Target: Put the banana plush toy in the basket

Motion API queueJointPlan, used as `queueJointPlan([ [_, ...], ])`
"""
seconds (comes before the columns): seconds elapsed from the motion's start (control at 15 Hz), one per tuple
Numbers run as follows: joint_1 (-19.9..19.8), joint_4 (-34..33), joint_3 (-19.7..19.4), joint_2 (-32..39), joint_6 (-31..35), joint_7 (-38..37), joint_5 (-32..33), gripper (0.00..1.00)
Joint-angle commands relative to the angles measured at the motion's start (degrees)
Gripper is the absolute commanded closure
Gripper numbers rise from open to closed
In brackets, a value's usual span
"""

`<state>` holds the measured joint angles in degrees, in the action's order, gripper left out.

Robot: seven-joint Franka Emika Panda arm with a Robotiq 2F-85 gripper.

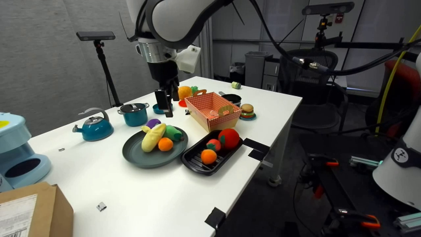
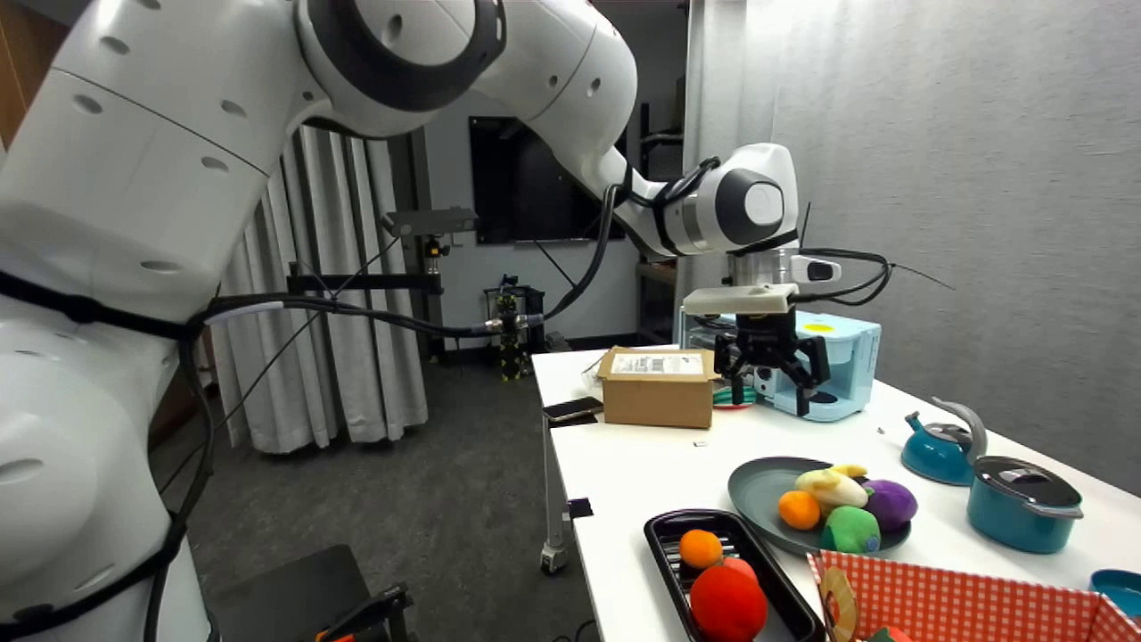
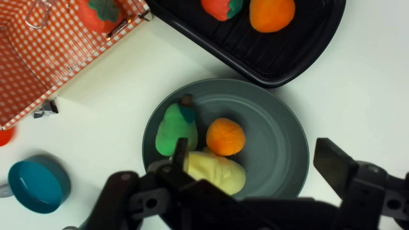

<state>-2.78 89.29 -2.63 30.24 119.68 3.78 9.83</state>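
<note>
The yellow banana plush toy (image 1: 153, 137) lies on the dark round plate (image 1: 133, 157) beside an orange ball and a green toy. It also shows on the plate in an exterior view (image 2: 831, 489) and in the wrist view (image 3: 220, 172), where a finger hides its left part. The salmon-orange checked basket (image 1: 196, 115) stands near the plate, also in an exterior view (image 2: 972, 597) and the wrist view (image 3: 22, 86). My gripper (image 1: 170, 102) is open and empty, above the table. Its fingers are wide apart in an exterior view (image 2: 770, 399) and the wrist view (image 3: 252, 143).
A black rectangular tray (image 1: 197, 168) with several plush fruits stands beside plate and basket. The green toy (image 3: 177, 131), orange ball (image 3: 225, 136) and purple toy (image 2: 890, 505) crowd the banana. A teal pot (image 1: 135, 117) and kettle (image 1: 95, 128) stand behind. A red toy (image 3: 99, 16) lies in the basket.
</note>
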Motion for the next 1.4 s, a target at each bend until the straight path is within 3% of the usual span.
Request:
queueJointPlan([
  [0.0,-1.41,-8.28,-0.09,5.86,-0.55,3.23,-0.88,0.0],
  [0.73,-2.11,-23.63,1.22,21.13,-4.17,10.18,-0.83,0.0],
  [1.33,-2.96,-39.55,-1.13,29.57,-11.35,14.37,0.71,0.0],
])
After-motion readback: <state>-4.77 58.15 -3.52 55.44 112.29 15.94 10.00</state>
